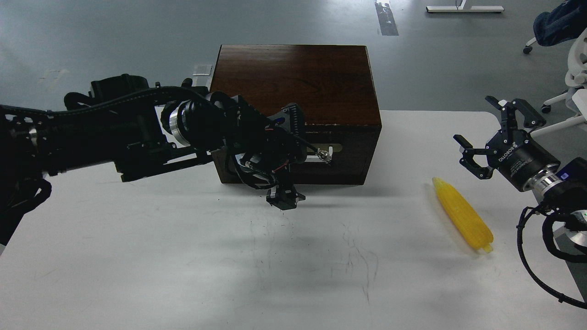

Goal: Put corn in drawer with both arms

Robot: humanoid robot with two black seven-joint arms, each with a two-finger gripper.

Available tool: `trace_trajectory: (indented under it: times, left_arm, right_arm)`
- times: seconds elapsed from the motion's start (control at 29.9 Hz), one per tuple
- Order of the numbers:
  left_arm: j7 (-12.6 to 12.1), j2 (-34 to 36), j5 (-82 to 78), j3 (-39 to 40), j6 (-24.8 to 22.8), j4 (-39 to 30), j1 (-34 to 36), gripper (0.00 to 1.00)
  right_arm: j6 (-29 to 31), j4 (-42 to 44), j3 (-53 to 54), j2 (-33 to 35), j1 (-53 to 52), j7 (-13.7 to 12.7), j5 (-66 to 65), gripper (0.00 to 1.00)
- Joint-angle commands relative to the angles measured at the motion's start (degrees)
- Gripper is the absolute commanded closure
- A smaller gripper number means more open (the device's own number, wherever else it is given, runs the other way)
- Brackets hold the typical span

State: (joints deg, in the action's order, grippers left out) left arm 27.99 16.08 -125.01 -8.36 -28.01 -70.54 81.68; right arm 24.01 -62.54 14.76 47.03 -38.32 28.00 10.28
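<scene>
While the bumpy yellow plastic corn cob (463, 214) lies on the white surface (183, 266), the right tool (493, 137) hovers just above-right, fingers spread. Whether the left tool (293, 169), at the dark wooden drawer (339, 158), is spread, I cannot tell.

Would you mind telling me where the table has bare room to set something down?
The whole near half of the table is bare, as is the strip between the box and the corn. It is crowded before the drawer, where the left gripper sits, and around the corn, beside the right gripper.
</scene>
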Motion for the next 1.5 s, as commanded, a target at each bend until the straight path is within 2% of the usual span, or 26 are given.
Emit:
trace_trajectory:
  times: [0.0,0.13,0.57,0.9,1.14,1.34,1.47]
  left_arm:
    - [0.01,0.18,0.01,0.01,0.01,-3.63,0.32,0.02]
    - [0.01,0.89,0.01,-0.08,0.01,-7.94,0.32,0.02]
    - [0.01,5.89,0.01,-0.96,0.01,-15.59,0.41,0.02]
    - [0.01,6.6,0.01,-1.31,0.01,-16.03,0.59,0.02]
    - [0.01,7.74,0.01,-0.87,0.01,-16.38,3.66,0.02]
    - [0.01,9.67,0.01,0.0,0.01,-19.01,5.07,0.02]
    - [0.01,13.27,3.86,4.21,0.01,-22.08,4.98,0.02]
  right_arm:
    - [0.07,0.05,-0.09,-0.01,0.0,0.0,0.0,0.0]
    - [-0.02,-0.04,0.0,-0.01,0.0,0.0,0.0,0.0]
    - [0.07,-0.04,0.0,-0.01,0.09,0.0,0.0,0.0]
    - [0.07,-0.04,0.0,0.17,0.09,0.0,0.0,0.01]
    - [0.07,-0.12,0.0,0.79,0.09,0.0,0.0,0.01]
    - [0.07,-0.21,0.0,0.87,0.09,0.0,0.0,0.01]
    - [0.15,-0.3,0.0,1.75,0.18,0.0,0.09,0.0]
